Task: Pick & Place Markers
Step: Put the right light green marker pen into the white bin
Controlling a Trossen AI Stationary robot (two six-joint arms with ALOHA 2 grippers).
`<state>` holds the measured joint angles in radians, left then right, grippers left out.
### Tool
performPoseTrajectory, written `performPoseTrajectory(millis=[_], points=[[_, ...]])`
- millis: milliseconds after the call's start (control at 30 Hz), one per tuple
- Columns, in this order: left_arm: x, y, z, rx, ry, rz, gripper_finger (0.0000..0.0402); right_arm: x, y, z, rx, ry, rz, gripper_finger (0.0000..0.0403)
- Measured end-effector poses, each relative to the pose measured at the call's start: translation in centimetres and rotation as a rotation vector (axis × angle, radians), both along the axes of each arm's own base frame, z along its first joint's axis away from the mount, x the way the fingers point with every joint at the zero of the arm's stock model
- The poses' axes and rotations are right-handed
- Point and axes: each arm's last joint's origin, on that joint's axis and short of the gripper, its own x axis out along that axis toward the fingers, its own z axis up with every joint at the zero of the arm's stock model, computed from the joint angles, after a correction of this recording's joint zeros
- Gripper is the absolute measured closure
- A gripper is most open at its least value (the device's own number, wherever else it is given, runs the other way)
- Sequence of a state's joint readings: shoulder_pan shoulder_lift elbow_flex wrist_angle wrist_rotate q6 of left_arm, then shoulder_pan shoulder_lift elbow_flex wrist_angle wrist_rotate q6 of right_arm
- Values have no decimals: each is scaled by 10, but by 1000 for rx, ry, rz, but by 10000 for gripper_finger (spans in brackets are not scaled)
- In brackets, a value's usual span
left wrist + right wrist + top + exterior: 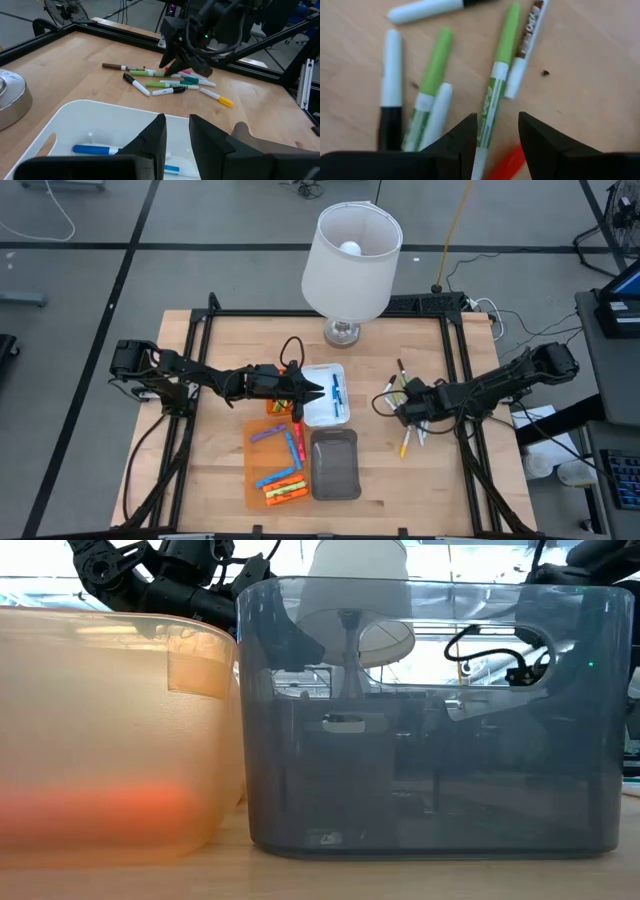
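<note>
Several markers (pixel 408 425) lie loose on the wooden table at the right, seen as a pile (pixel 170 82) in the left wrist view. My right gripper (pixel 397 408) hangs open over them, pointing steeply down. Its fingers (pixel 497 125) stand on either side of a green-and-white marker (pixel 495 85), and a red one (pixel 507 162) lies just beside it. My left gripper (pixel 318 392) hovers over the white tray (pixel 327 417), its fingers (pixel 177 131) a little apart with nothing between them. Blue markers (pixel 95 149) lie in that tray. My right gripper comes from above with one finger on each side of the green-and-white marker's white barrel (pixel 487 117), the fingers lying across it. Whether they touch it I cannot tell. The marker lies flat on the table.
An orange tray (pixel 255 480) holding several coloured markers and a grey tray (pixel 335 465) sit near the front edge; both fill the low view. A white-shaded lamp (pixel 350 260) stands at the far middle, its metal base (pixel 10 95) close to the white tray. A black frame edges the table.
</note>
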<state>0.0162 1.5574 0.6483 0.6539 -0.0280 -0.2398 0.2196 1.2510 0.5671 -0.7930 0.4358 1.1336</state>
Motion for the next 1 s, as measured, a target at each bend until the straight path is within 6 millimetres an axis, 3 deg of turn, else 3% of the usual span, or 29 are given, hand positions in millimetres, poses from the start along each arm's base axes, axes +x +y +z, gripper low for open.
performPoseTrajectory(millis=[200, 1000], points=[[0, 0, 0, 0, 0, 0, 314, 9, 1, 0, 52, -52, 75, 273], [0, 0, 0, 0, -1, 0, 314, 6, -2, -18, 58, 1, 72, 277]])
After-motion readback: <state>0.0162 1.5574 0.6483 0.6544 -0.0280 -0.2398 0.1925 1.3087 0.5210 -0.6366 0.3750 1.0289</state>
